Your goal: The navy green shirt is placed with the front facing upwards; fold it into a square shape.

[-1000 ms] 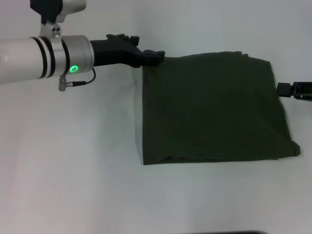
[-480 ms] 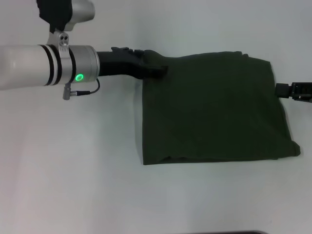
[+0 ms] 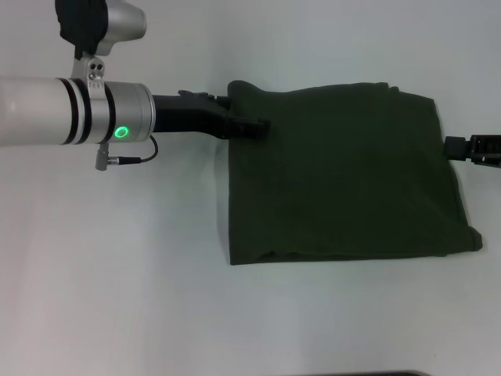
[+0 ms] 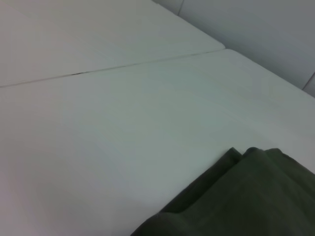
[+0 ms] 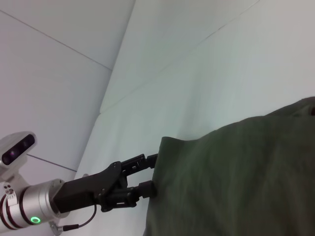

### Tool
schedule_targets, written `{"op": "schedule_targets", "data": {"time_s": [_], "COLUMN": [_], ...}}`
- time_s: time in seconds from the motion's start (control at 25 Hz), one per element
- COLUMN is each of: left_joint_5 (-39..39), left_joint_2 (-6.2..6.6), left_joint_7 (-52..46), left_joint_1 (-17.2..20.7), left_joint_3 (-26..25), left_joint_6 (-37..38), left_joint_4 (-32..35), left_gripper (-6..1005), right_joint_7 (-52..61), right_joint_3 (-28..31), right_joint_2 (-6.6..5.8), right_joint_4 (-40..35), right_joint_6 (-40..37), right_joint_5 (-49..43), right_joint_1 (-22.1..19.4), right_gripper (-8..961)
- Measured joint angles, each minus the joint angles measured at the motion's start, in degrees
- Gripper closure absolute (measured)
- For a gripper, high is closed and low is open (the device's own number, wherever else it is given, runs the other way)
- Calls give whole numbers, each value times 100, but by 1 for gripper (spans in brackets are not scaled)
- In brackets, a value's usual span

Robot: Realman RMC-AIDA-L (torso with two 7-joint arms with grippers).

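Head view: the navy green shirt [image 3: 344, 172], folded into a plain dark rectangle, lies flat on the white table [image 3: 117, 274], right of centre. Left gripper [image 3: 249, 110] reaches in from the left w/ its jaws wide open above the shirt's far-left corner, not holding the cloth. Right gripper [image 3: 462, 146] sits by the shirt's right edge; can't tell if apart or together.

shirt [image 3: 344, 172]: matt dark green cloth | table [image 3: 117, 274]: smooth white, matt | left gripper [image 3: 244, 117]: matt black plastic
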Motion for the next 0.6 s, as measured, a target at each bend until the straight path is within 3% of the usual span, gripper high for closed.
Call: {"op": "schedule_targets", "data": {"time_s": [0.6], "left_joint_5": [88], "left_joint_2": [-63], "left_joint_7": [35], "left_joint_1": [-43], "left_joint_3": [8], "left_joint_6": [-164], "left_joint_4": [56], "left_gripper": [71], "right_joint_7": [-14], "right_joint_3": [0], "right_joint_2": [6], "right_joint_4": [0], "right_joint_6": [15], "right_joint_5": [14], "right_joint_1": [-8], "right_gripper": [686]}}
